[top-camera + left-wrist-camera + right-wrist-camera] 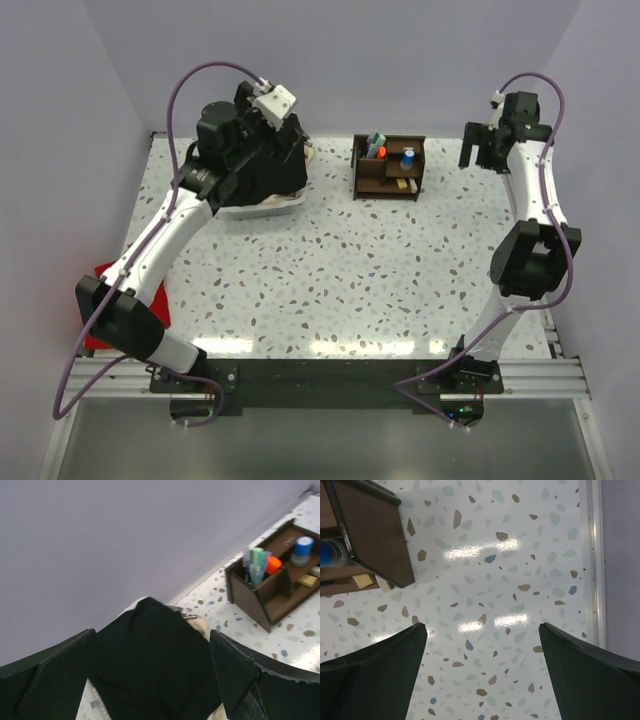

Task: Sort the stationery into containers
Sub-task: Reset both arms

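Two robot arms are hovering at the far side of a speckled table (330, 270), both with fingers spread wide and holding nothing.
The left gripper (152, 640) is hanging just above a black cloth (145, 690); the right gripper (482, 630) is hanging over bare tabletop beside the dark wooden organiser (248, 599). The organiser is sitting at the table's far middle, holding pens (256, 562) and an orange-capped marker (273, 564) upright in one compartment, with a blue sharpener (302, 550) and a tan eraser (307, 580) in others.

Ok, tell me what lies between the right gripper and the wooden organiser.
Nothing: only bare speckled table separates the right gripper from the organiser. This shows in the top external view and again in the right wrist view.
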Robot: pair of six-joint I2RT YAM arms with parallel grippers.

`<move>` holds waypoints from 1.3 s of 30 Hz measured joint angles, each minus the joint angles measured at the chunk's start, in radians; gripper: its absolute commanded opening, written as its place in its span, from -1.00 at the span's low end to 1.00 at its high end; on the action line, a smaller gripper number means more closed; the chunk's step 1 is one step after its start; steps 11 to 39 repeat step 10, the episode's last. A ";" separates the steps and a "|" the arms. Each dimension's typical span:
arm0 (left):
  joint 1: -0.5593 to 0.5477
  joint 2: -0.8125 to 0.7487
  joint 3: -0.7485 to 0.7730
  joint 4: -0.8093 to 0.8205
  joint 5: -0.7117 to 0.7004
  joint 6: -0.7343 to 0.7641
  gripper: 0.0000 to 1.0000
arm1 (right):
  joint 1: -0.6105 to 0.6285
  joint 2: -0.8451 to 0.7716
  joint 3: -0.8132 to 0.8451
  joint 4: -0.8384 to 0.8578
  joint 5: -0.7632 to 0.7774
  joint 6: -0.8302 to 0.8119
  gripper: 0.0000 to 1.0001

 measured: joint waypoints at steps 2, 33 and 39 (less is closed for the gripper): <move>0.000 -0.043 -0.069 0.062 -0.119 -0.009 1.00 | 0.010 -0.025 -0.037 0.002 0.000 0.017 0.98; 0.018 -0.073 -0.218 0.134 -0.330 -0.035 1.00 | 0.014 -0.159 -0.097 0.034 -0.040 0.051 0.98; 0.018 -0.073 -0.218 0.134 -0.330 -0.035 1.00 | 0.014 -0.159 -0.097 0.034 -0.040 0.051 0.98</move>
